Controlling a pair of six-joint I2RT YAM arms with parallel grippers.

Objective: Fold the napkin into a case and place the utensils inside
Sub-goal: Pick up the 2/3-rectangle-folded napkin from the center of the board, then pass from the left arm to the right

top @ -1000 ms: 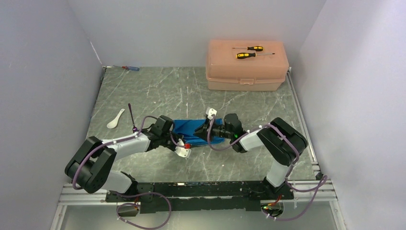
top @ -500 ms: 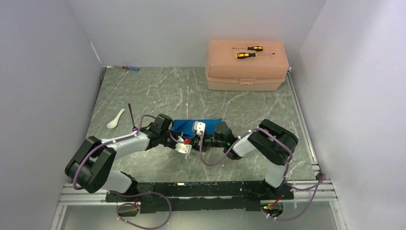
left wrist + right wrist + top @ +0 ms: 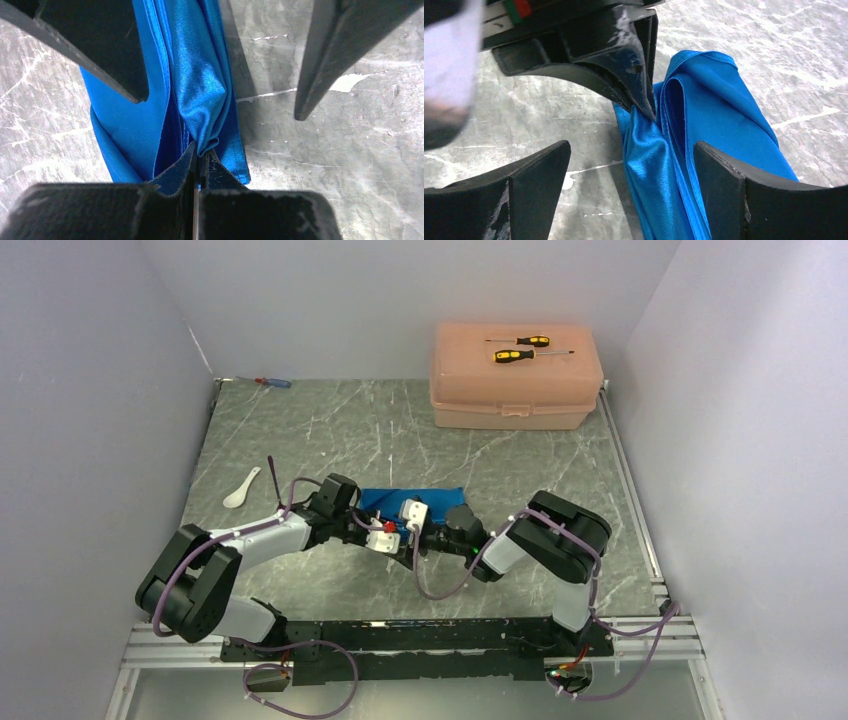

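The bright blue napkin (image 3: 436, 497) lies folded lengthwise on the marble table, its layers bunched into a ridge (image 3: 197, 85). My left gripper (image 3: 201, 156) is shut on the near end of that ridge, pinching a fold of cloth. Facing it, my right gripper (image 3: 631, 150) stands open, its fingers (image 3: 536, 190) straddling the napkin (image 3: 724, 110) without gripping it. In the top view the two grippers meet tip to tip, left gripper (image 3: 390, 533) and right gripper (image 3: 412, 524). The white spoon (image 3: 240, 488) and purple fork (image 3: 273, 483) lie at the table's left.
A peach plastic box (image 3: 515, 390) stands at the back right with two yellow-and-black screwdrivers (image 3: 520, 348) on its lid. A small blue-and-red screwdriver (image 3: 272, 382) lies at the back left corner. Walls close in the table on both sides.
My right gripper moved left toward the left gripper, carrying the napkin's end over, then opened and let the cloth go. The left gripper stayed shut on the napkin.
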